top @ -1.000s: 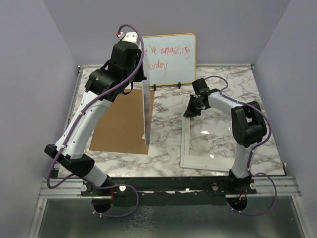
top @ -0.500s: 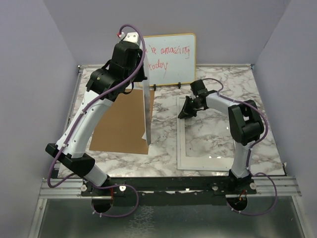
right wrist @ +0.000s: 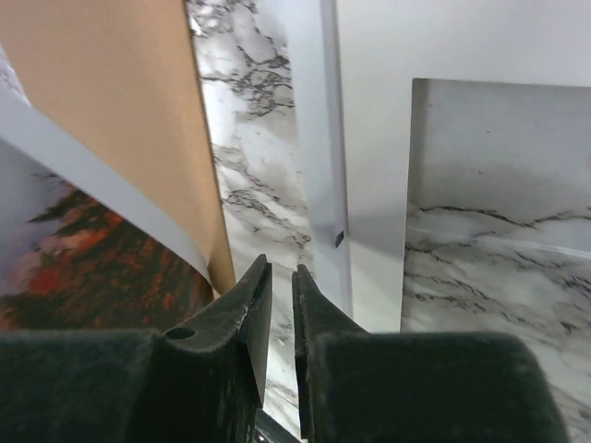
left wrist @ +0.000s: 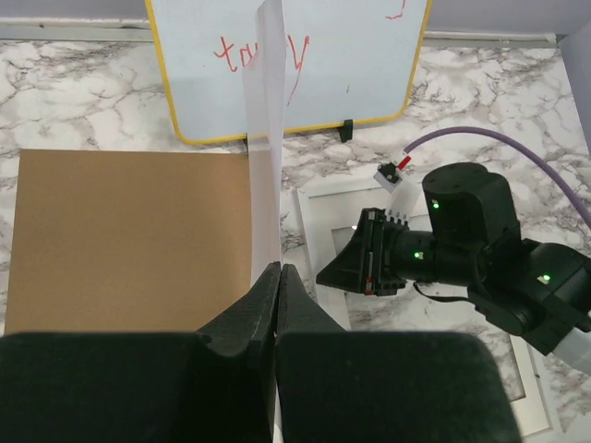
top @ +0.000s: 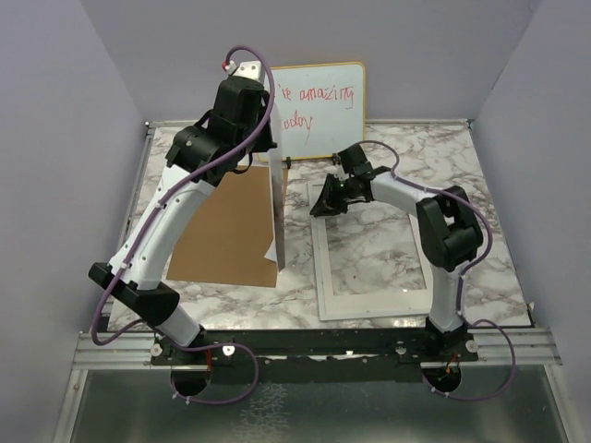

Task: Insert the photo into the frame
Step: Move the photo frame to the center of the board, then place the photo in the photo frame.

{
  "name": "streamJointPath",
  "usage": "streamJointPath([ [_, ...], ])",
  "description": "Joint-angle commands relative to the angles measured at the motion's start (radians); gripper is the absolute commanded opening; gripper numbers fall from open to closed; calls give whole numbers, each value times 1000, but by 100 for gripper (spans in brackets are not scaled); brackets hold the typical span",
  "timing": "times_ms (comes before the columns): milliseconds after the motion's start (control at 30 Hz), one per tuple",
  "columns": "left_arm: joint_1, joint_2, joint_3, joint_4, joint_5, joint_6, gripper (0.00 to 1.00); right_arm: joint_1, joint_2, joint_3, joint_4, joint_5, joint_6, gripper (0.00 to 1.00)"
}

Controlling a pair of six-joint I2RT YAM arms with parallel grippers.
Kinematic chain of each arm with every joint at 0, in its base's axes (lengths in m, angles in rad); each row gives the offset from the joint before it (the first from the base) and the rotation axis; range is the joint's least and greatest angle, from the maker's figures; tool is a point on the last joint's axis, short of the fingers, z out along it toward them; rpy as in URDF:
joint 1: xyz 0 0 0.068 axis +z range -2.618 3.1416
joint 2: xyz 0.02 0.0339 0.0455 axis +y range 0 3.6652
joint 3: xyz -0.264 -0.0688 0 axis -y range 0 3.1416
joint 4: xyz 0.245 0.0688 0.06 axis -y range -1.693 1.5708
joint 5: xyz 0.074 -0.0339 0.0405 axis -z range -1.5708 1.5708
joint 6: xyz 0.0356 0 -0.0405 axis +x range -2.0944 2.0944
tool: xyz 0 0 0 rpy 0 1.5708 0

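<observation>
The photo (left wrist: 263, 185) is not yet in: the left gripper (left wrist: 279, 269) pinches it upright left of the frame (top: 379, 305), with the right gripper (right wrist: 280, 268), barely parted and empty, at its far-left corner.

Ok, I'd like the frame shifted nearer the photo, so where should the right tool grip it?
Probably the thin white rim of the frame on its left long side, coming down from above, over from the right. It lies flat on the table and the glossy pane gives nothing to pinch, while that outer edge is exposed and sits beside the right tool.
</observation>
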Motion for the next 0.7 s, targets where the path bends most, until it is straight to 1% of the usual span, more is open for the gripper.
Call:
streamJointPath([
  [0,-4,13,16,1,-33,-35,0,-2,-142,40,-74,156,11,20],
  [67,-4,21,18,5,-40,-54,0,-2,-218,50,-141,292,13,27],
  [133,-4,33,22,5,-64,-79,0,-2,-293,55,-192,366,12,34],
  [233,-4,53,26,5,-102,-120,0,6,-395,50,-210,367,-14,39],
  [300,-4,65,27,4,-139,-148,0,26,-451,49,-208,356,-40,45],
  [367,-4,71,26,2,-166,-191,0,66,-514,35,-162,349,-79,51],
  [500,-4,80,23,1,-189,-234,0,172,-605,1,-25,372,-157,60],
  [567,-4,81,23,1,-194,-243,0,228,-624,-14,44,399,-208,63],
  [667,-4,81,19,2,-197,-252,0,284,-607,3,84,427,-252,65],
])
